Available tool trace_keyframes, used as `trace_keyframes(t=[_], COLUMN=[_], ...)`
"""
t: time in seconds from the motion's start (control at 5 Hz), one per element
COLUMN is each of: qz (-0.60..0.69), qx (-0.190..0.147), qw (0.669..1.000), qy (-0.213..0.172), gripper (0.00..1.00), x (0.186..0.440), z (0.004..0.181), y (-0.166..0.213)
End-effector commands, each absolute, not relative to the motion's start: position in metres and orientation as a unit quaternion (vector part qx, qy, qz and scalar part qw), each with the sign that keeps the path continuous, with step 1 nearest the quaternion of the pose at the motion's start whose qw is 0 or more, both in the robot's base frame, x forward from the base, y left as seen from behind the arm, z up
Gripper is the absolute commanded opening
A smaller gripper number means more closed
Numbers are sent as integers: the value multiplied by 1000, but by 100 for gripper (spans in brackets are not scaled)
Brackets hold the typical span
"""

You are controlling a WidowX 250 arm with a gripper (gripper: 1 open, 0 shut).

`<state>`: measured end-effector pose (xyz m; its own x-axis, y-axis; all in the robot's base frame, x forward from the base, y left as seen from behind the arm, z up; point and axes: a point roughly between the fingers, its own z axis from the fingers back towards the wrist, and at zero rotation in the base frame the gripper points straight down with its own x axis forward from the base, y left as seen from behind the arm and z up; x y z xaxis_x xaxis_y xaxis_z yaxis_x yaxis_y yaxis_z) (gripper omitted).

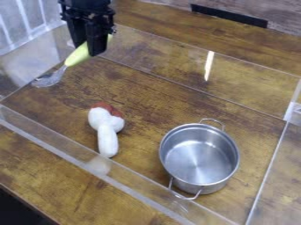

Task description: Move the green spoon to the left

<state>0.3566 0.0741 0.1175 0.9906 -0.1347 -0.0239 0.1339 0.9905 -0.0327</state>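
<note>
The green spoon (69, 62) has a yellow-green handle and a silver bowl that rests near the wooden table's left edge. It slants up from the bowl to the handle's top. My black gripper (86, 49) points straight down at the upper left and is shut on the top of that handle. The fingertips are partly lost against the dark gripper body.
A white bottle-shaped object with a red end (106, 130) lies at the left-centre. A steel pot (199, 156) with two handles stands at the lower right. Clear acrylic walls (70, 141) fence the work area, and a white rack (18, 22) stands far left.
</note>
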Motion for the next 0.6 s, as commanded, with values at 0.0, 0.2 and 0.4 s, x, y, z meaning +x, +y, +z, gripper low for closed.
trace_keyframes(t=[0.0,0.2,0.4], qz=[-80,-83,-84], qx=[-10,-13,-17], qw=[997,996,996], qy=[-11,-5,-1], gripper=[0,0,0], x=[365,367,369], z=[133,130,129], y=[65,61,58])
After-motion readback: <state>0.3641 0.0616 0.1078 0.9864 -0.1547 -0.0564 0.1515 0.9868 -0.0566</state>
